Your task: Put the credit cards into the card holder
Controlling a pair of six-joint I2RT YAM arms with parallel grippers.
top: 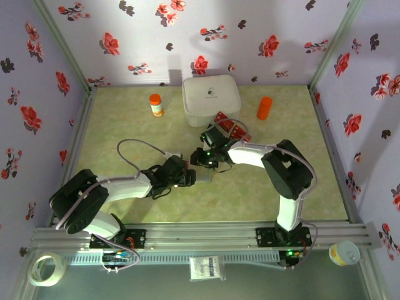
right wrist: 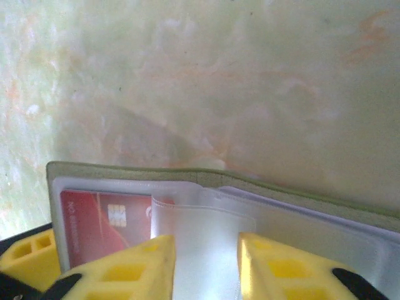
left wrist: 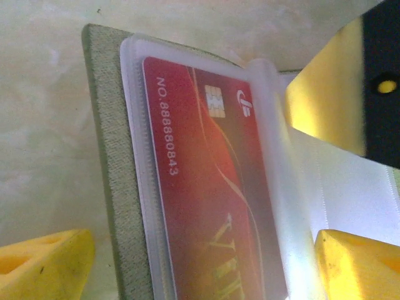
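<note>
White rounded box point(top: 211, 99) at the far middle of the pale green surface point(top: 125, 125), small orange bottle point(top: 155, 105) left of it, orange cylinder point(top: 265, 107) right, tape roll point(top: 47, 269) near-left, floral walls point(top: 250, 31).

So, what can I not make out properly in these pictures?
Left wrist view: red card, lower end cut off by the bottom edge.
Right wrist view: card holder, whether its right pockets hold cards; the cloudy sleeve blurs them.
Top view: how many loose cards lie beside the white box; too small, partly under the right arm.
</note>
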